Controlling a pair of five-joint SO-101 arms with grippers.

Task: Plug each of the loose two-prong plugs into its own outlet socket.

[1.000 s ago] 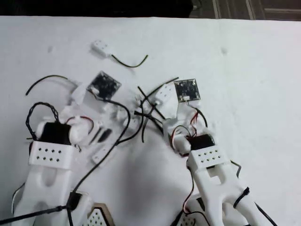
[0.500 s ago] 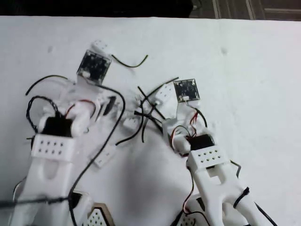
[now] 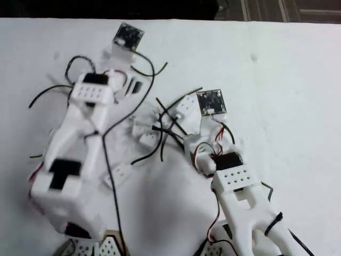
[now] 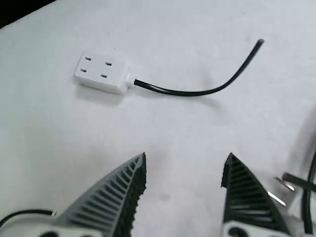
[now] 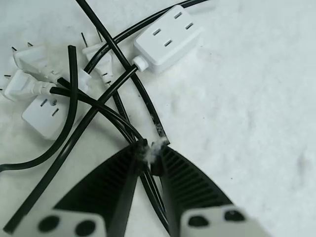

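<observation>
You are working at a white table [image 3: 298, 80]; a dark strip of room is running along its far edge. On your left, the left arm [image 3: 80, 128] is stretching toward the far side; its jaws are standing spread above the table, holding nothing; a white outlet socket [image 4: 101, 74] with a short black lead [image 4: 197, 90] is lying just ahead of them, touching neither; plug prongs [image 4: 276, 190] are showing beside one jaw. In the middle, a tangle of cords [image 3: 165, 130] is sprawling, with a near socket [image 3: 121, 173] lying beside it. On your right, the right arm [image 3: 240, 197] is leaning over the tangle; its jaws are pinching a scuffed cord [image 5: 157, 129]; a far socket [image 5: 168, 37] and a loose plug [image 5: 29, 61] are lying beyond.
</observation>
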